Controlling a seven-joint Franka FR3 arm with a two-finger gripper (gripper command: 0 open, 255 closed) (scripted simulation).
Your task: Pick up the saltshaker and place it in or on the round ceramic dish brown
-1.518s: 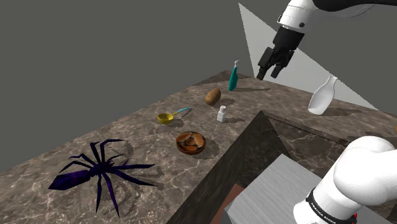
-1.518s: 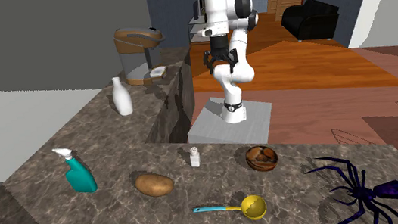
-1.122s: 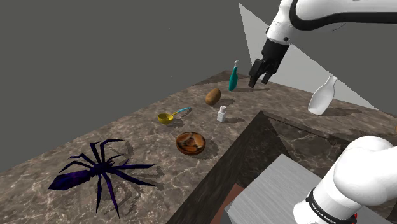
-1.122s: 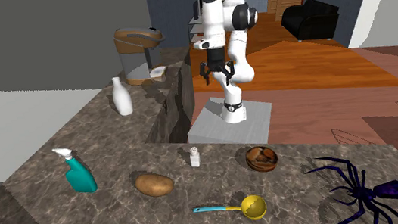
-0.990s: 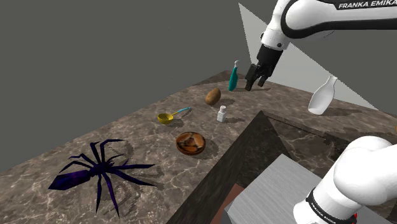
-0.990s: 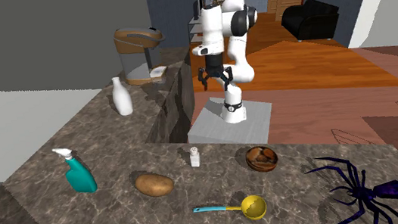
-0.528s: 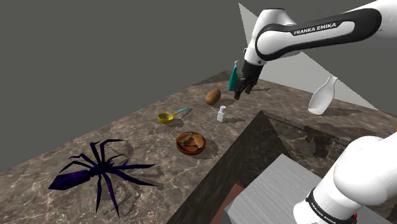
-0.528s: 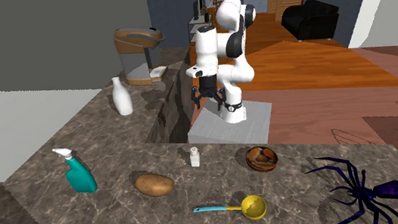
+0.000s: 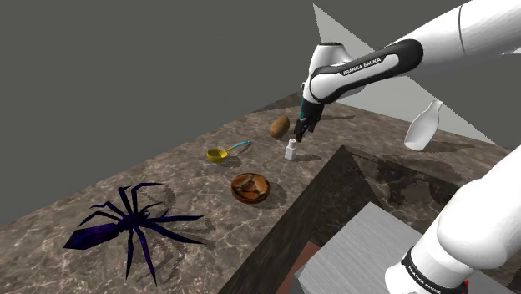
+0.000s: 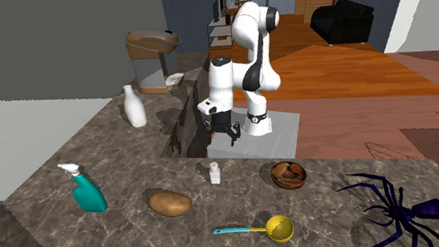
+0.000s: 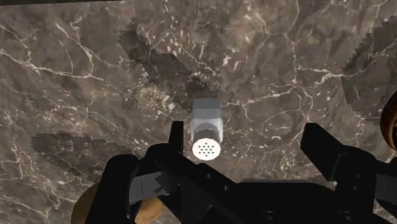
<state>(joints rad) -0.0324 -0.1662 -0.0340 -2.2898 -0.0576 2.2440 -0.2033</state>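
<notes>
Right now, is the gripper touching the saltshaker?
Apart. In the second exterior view the gripper hangs above the saltshaker with a clear gap between them; the wrist view shows its fingers open.

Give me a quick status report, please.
Tool open, hovering over saltshaker, not touching. Saltshaker upright on counter, apart from brown dish. Potato nearby, off the path.

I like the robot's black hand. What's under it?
The saltshaker stands upright on the marbled counter, just below the open gripper, and is not gripped yet. The bit of counter beneath the shaker is covered.
</notes>
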